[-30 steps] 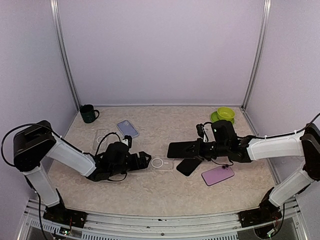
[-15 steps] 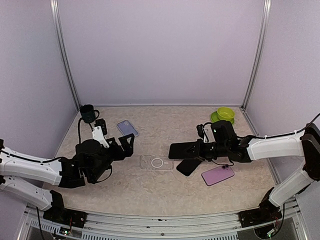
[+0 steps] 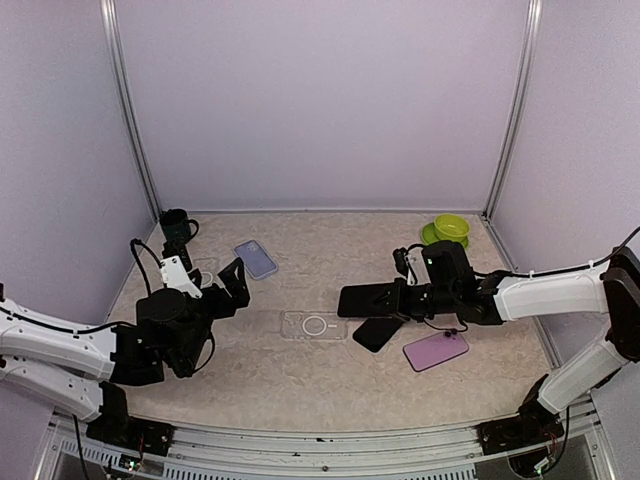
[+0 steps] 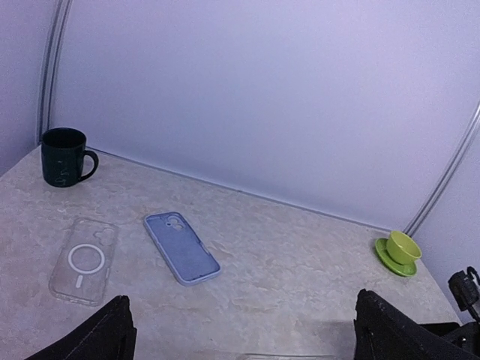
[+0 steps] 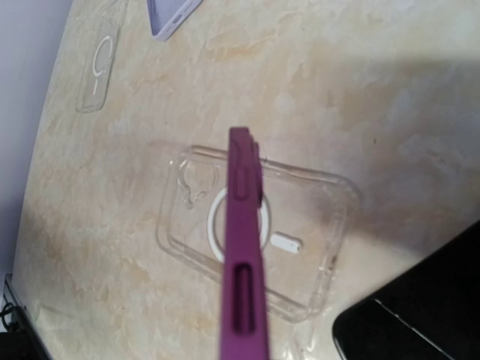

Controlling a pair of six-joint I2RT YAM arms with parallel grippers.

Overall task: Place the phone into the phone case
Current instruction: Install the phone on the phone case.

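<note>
Pale lilac walls are seen behind a beige marbled worktop (image 3: 300, 390). The phone (image 5: 244, 285), purple along its edge, is gripped by the closed right end effector (image 3: 398, 300) and is held off the surface at the right end of the clear phone case (image 3: 315, 325). That case lies flat near the middle of the worktop, and the phone is not yet seated in it. A black phone (image 3: 375, 333) is seen just beside the case's right end, with a purple phone (image 3: 435, 350) farther right. The left end effector (image 3: 208, 278) is held wide open above the left side, gripping nothing, well apart from the case. Behind it a second clear case (image 4: 84, 260), a blue case (image 4: 182, 247) and a dark mug (image 4: 66, 156) are laid out. A green cup (image 4: 403, 246) is set on a saucer in the far right corner.
</note>
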